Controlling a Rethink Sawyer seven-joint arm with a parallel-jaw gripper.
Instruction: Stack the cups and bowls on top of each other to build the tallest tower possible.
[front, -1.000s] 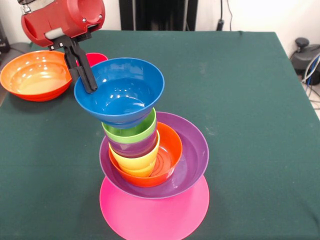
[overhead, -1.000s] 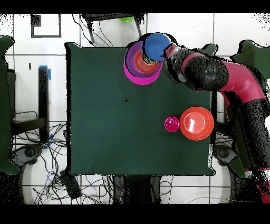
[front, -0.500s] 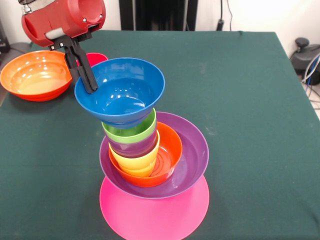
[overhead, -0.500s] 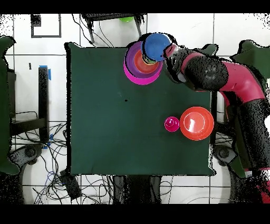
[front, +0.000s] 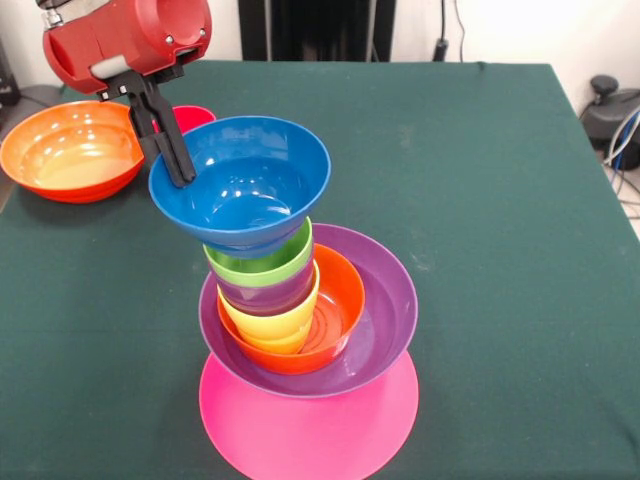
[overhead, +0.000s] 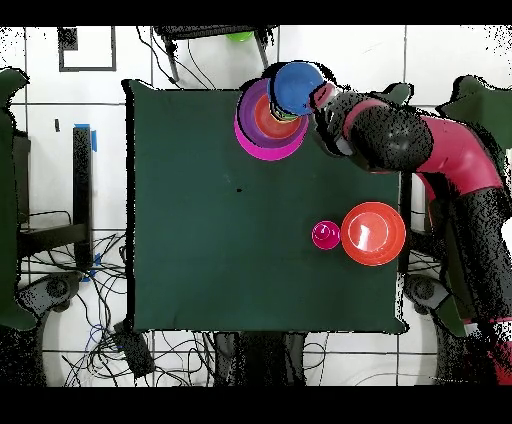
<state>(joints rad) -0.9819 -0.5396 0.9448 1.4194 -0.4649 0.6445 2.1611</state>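
Blue bowl just above the tower, rim pinched by gripper.

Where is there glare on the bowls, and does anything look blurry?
Front view: bright white reflections inside the blue bowl and the big orange bowl, fainter ones on the purple bowl; the gripper and bowls look sharp, no motion blur. Overhead view: a faint sheen on the orange bowl only.

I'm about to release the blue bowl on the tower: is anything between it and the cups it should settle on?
Nothing visible does. The blue bowl is held tilted just above the light green cup, with the gripper clamped on its rim on the side toward the large orange bowl. The gap under the bowl is hidden.
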